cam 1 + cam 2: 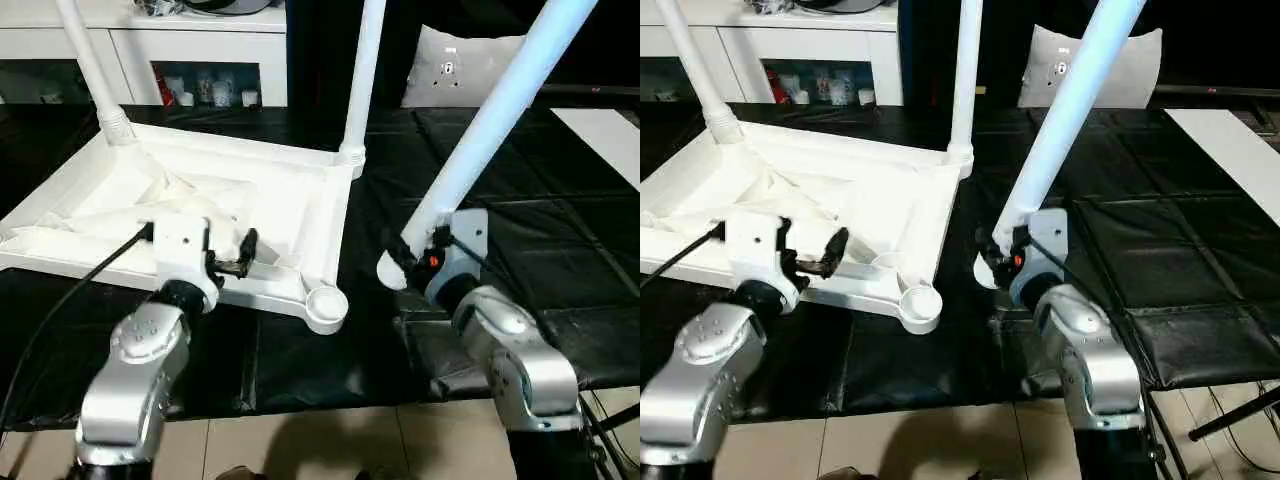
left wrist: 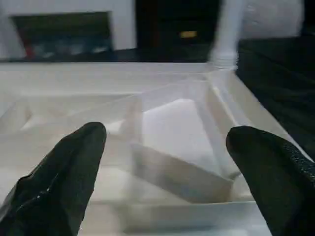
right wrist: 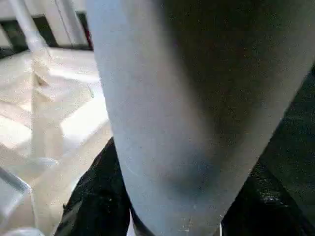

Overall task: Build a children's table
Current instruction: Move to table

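Observation:
The children's table top (image 1: 120, 190) lies upside down on the black mat, ribbed underside facing up. Two white legs stand in its far corner sockets, one at the far left (image 1: 90, 60) and one at the far right (image 1: 362, 70). The near right corner socket (image 1: 326, 303) is an open round cup. My left gripper (image 1: 243, 256) hovers open over the top's near edge, its fingers (image 2: 74, 172) spread above the ribs. My right gripper (image 1: 420, 250) is shut on a third leg (image 1: 500, 110), which tilts up to the right. The leg's lower end (image 1: 392, 268) hangs just right of the open socket.
A white cabinet (image 1: 200, 45) with small items on its shelf stands behind the mat, and a white cushion (image 1: 465, 65) lies at the back right. A white panel (image 1: 600, 130) lies at the far right. Tiled floor (image 1: 330, 440) starts at the mat's near edge.

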